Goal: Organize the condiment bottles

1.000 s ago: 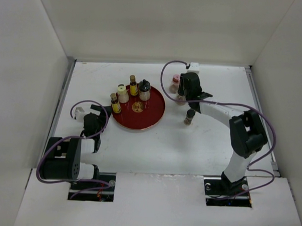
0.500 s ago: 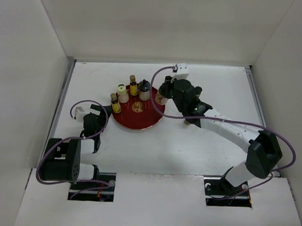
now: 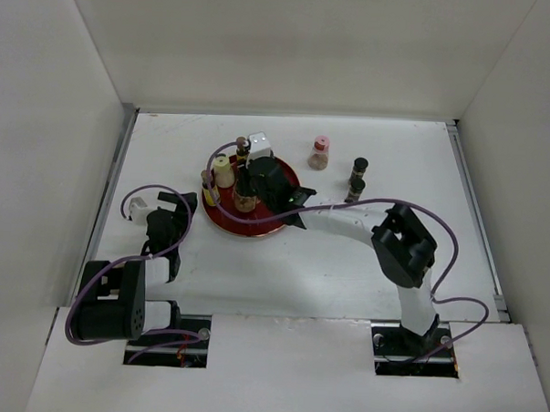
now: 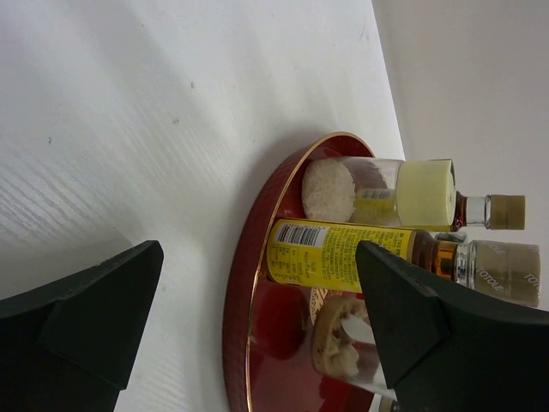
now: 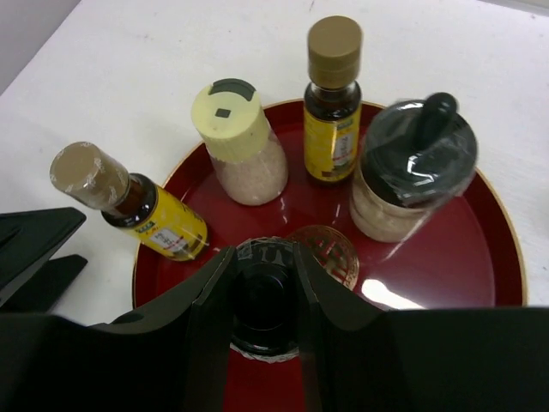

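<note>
The left tool (image 3: pixel 172 202) sits low over the counter (image 3: pixel 300 262), its fingers spread apart with nothing between them. Just to its right lies the round red tray (image 5: pixel 467 275), its rim close to those fingertips but apart from them.

The right tool (image 5: pixel 264 287) reaches over the tray and is clamped on either side of the cap of one black-capped bottle (image 5: pixel 262 307). That bottle is held upright, long axis vertical, cap toward the wrist. Whether its base touches the tray cannot be told.

Four more bottles stand on the tray in an arc just beyond this tool's fingertips, all upright with caps up. From its left side to its right they are:
- a tan-capped yellow bottle (image 5: pixel 129 202)
- a cream-lidded shaker (image 5: pixel 240 146)
- a brown-capped yellow bottle (image 5: pixel 333 103)
- a black-lidded jar (image 5: pixel 412 172)

That makes two yellow-labelled bottles, one cream shaker and one jar.

Well to the right of the right tool, three bottles stand upright on the bare counter. One is a pink-capped bottle (image 3: pixel 319 153). Further right are a farther dark bottle (image 3: pixel 359 165) and a nearer dark bottle (image 3: pixel 354 187), close beside each other.

Eight bottles show in all: five over the tray and three off it.
</note>
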You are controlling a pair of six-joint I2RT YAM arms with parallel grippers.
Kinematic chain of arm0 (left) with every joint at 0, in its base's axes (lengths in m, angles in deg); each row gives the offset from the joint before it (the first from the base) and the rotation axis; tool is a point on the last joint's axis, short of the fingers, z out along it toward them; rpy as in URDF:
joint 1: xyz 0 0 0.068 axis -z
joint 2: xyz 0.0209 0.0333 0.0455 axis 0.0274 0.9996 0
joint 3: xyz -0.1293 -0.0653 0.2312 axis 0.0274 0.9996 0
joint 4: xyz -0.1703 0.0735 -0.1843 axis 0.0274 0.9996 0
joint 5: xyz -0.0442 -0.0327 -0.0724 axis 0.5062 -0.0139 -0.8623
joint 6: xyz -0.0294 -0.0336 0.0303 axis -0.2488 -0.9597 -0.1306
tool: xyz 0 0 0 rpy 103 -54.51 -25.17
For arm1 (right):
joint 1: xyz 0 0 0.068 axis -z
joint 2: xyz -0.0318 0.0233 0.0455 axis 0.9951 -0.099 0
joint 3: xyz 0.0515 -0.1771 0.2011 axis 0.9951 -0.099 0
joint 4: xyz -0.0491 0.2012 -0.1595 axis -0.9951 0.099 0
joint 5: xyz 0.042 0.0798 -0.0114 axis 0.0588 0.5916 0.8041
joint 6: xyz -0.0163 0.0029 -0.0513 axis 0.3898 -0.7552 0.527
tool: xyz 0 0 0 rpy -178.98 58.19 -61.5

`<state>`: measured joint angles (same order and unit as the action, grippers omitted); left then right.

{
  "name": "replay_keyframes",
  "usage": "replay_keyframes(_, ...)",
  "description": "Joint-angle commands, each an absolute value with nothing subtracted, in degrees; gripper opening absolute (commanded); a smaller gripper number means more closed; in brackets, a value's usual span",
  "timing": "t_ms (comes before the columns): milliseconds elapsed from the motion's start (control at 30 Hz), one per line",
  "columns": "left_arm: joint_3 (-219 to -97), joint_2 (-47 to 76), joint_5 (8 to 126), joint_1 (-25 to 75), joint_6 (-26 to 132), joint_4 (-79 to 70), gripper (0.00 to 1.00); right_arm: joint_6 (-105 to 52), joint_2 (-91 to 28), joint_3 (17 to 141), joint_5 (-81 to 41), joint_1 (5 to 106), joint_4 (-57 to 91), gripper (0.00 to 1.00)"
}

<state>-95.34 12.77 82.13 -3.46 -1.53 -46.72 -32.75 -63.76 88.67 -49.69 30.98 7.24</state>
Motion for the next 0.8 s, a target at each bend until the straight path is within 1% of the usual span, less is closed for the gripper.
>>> replay_keyframes(0,-95.1,12.2,82.1,-3.9,-1.9,-49.0,1.00,-31.9,-65.5,94.9,-49.7,30.8,1.3,0.24)
replay_keyframes(267,-95.5,13.0,81.8,-3.7,-2.1,-49.0,1.00,-32.4,-70.8,99.0,-49.2,30.2,1.2,0.25)
replay_keyframes(367,-95.7,13.4,81.7,-3.6,-2.1,-49.0,1.00,-33.0,-72.7,100.6,-49.1,30.2,1.5,0.28)
replay_keyframes(400,-95.8,13.5,81.7,-3.6,-2.1,-49.0,1.00,-33.0,-73.1,100.7,-49.1,30.2,1.4,0.31)
replay_keyframes(433,-95.8,13.6,81.7,-3.6,-2.1,-49.0,1.00,-32.8,-73.1,100.6,-49.4,30.2,1.2,0.38)
replay_keyframes(467,-95.9,13.7,81.7,-3.6,-2.1,-49.0,1.00,-32.7,-73.0,100.5,-49.4,30.2,1.1,0.43)
replay_keyframes(567,-96.1,13.8,81.6,-3.2,-2.1,-49.0,1.00,-33.0,-71.6,99.4,-49.4,30.2,0.1,0.55)
replay_keyframes(633,-96.2,14.0,81.6,-3.0,-2.0,-49.0,1.00,-33.1,-68.8,97.8,-49.1,30.2,-0.3,0.61)
replay_keyframes(767,-96.6,14.7,81.5,-2.5,-2.0,-49.0,1.00,-32.4,-59.7,91.1,-47.5,29.9,-0.4,0.67)
